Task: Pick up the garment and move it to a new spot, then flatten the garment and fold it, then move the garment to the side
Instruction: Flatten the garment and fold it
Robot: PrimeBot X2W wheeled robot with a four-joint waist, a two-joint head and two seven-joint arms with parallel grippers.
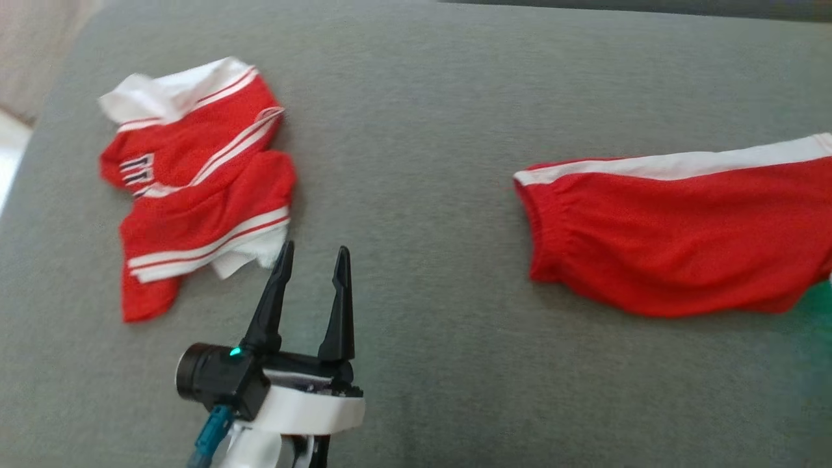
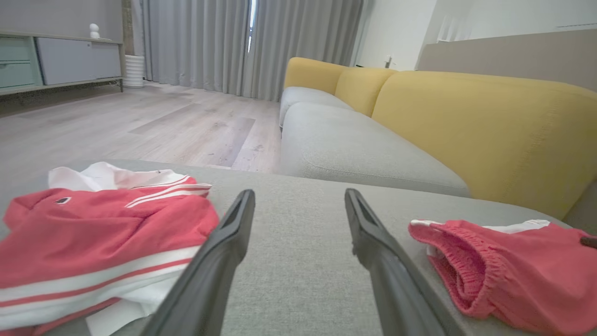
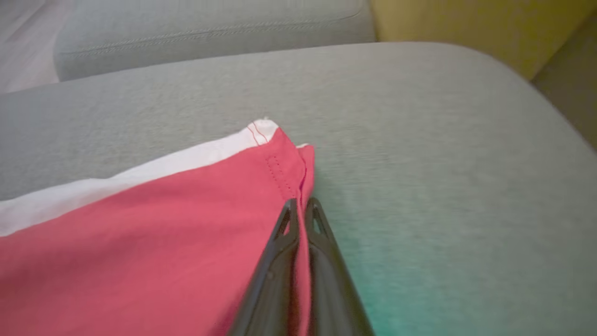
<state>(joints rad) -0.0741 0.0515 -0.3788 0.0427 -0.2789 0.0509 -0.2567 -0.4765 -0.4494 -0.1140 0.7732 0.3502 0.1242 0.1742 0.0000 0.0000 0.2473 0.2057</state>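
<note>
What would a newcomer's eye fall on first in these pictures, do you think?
Two bright garments on the grey fabric cushion stand out: a crumpled red top with white stripes at the left of the head view and flat red shorts with a white band at the right. The left gripper stands open beside the top, while the right gripper is pinched shut on a corner of the shorts.

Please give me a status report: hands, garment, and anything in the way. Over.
Left hand open, over grey cushion. Right hand shut on edge of red shorts, shorts on cushion. Crumpled red shirt lies apart at left, not in the way.
</note>
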